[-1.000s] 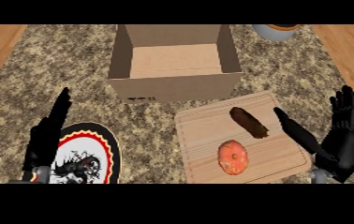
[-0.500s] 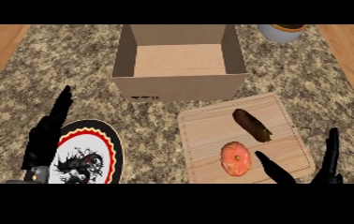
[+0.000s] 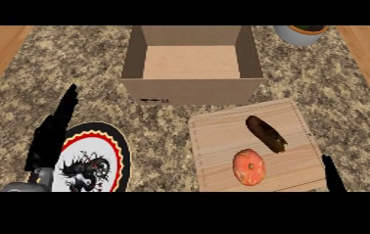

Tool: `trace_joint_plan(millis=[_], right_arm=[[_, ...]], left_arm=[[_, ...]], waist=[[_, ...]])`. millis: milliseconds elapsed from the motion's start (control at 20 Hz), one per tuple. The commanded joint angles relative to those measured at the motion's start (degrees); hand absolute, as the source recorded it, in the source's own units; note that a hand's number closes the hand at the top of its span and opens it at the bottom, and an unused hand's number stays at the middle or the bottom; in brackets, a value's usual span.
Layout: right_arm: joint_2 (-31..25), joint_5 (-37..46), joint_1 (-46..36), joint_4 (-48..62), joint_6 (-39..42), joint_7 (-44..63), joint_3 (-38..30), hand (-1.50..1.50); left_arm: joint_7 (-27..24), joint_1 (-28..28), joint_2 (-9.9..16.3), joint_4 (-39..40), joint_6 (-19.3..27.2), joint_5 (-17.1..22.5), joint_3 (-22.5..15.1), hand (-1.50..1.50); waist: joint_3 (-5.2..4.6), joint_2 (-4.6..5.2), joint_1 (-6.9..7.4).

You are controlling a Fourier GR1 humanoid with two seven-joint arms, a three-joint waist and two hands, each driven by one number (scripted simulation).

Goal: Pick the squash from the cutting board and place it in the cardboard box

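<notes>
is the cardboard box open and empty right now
Open and empty: the cardboard box has no flaps over its top and only its bare floor shows inside. The squash lies on the cutting board.

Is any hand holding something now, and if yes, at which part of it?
Nothing is held. The left hand is open over the counter, and the right hand touches nothing; the squash lies on the cutting board.

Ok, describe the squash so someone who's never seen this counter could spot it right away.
Find the open cardboard box in the middle of the counter; the wooden cutting board lies just in front of it, toward the right. Two things lie on that board: the squash is the long dark brown one nearer the box, not the round orange fruit beside it.
</notes>
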Motion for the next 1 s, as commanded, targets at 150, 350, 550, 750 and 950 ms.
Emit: trace_joint_plan(millis=[150, 350, 550, 750, 950], right_arm=[[0.2, 8.4, -6.4, -11.8, 18.9, 28.5, 7.4, -1.50], [5.9, 14.8, -14.0, -16.6, 27.0, 44.4, 10.2, -1.50], [13.6, 18.0, -21.0, -8.4, 31.4, 48.9, 10.7, -1.50], [15.4, 18.1, -18.8, -6.0, 32.2, 47.0, 9.4, -1.50], [20.3, 21.2, -21.0, -3.3, 34.4, 48.6, 9.5, -1.50]], left_arm=[[-0.9, -0.6, -2.5, 2.7, 1.0, -1.8, -1.7, 0.00], [-2.7, 1.9, -2.3, 1.7, 0.6, -1.8, -0.8, 0.00], [0.2, 1.4, -1.3, -0.3, -0.9, -0.9, 0.3, 0.00], [1.9, -0.5, -2.7, -0.2, 0.0, -1.6, 0.5, 0.00], [0.6, 0.0, -2.3, 0.4, -1.2, -1.0, 2.1, 0.00]], waist=[[0.19, -0.15, 0.40], [0.44, -0.63, -0.06], [0.56, -0.64, 0.03], [0.61, -0.64, -0.88], [0.59, -0.60, -0.85]])
